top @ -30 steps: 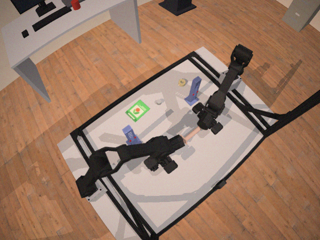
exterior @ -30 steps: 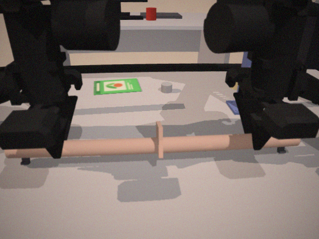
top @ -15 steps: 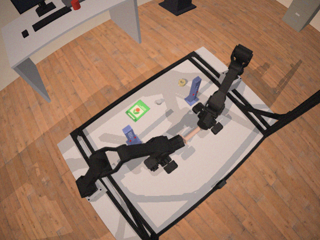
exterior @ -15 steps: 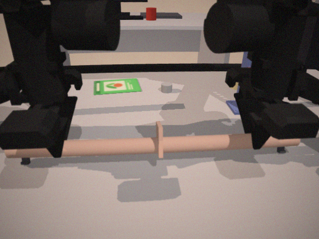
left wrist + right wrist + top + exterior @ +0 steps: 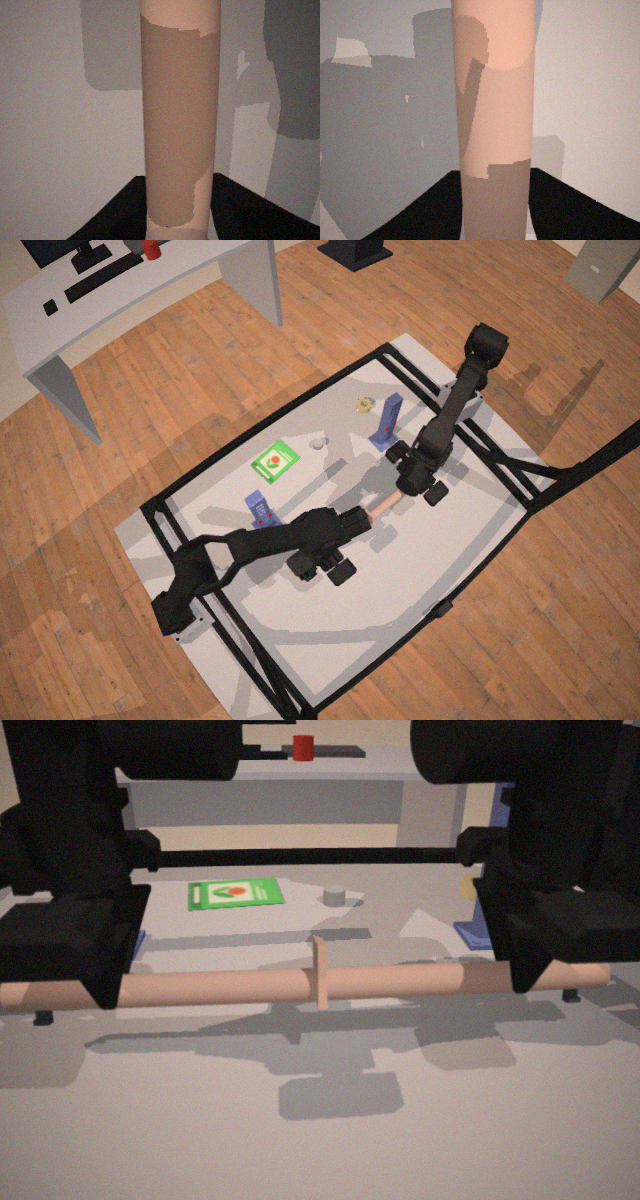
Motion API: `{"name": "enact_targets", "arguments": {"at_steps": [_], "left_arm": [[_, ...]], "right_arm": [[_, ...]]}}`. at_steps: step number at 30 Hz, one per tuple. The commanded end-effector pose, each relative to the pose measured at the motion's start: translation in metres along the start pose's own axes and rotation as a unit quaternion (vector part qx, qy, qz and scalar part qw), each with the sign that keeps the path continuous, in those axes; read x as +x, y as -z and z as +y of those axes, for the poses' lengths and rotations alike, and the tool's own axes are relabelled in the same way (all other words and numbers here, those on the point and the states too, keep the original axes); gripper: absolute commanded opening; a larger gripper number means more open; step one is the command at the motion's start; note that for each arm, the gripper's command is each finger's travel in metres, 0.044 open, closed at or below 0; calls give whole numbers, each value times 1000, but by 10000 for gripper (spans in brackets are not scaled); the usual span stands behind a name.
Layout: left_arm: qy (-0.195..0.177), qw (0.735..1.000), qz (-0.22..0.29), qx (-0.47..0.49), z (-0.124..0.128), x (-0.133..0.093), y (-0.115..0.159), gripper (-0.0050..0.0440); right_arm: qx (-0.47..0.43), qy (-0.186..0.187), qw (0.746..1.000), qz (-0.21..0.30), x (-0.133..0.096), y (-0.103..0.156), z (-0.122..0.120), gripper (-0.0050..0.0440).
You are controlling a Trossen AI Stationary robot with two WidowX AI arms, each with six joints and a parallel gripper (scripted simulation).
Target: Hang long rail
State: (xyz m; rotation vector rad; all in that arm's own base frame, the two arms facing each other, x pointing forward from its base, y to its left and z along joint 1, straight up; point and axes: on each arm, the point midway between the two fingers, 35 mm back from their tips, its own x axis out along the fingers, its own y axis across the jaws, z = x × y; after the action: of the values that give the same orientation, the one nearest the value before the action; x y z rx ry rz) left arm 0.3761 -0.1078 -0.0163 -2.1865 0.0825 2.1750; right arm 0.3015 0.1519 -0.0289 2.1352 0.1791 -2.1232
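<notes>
The long peach rail lies low on the white table, with a small fin at its middle and a dark hook under each end. My left gripper is shut on the rail near one end. My right gripper is shut on it near the other end. A short blue post with red marks stands behind the left arm. A tall blue post with a red mark stands by the right arm.
A green card, a small grey cylinder and a yellow ring lie at the back of the table. A black frame runs around the table. A grey desk stands beyond.
</notes>
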Motion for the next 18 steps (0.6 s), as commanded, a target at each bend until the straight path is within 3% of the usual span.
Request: {"name": "enact_targets", "arguments": {"at_steps": [1, 14, 18], "left_arm": [[-3, 1000, 2, 0, 1, -11, 1, 0], [-1, 1000, -2, 0, 0, -8, 0, 0], [25, 1000, -4, 0, 2, -7, 0, 0]], "right_arm": [[1, 3, 1000, 1, -9, 1, 0, 0], [0, 2, 1000, -3, -7, 0, 0, 0], [1, -24, 1000, -4, -7, 0, -1, 0]]}}
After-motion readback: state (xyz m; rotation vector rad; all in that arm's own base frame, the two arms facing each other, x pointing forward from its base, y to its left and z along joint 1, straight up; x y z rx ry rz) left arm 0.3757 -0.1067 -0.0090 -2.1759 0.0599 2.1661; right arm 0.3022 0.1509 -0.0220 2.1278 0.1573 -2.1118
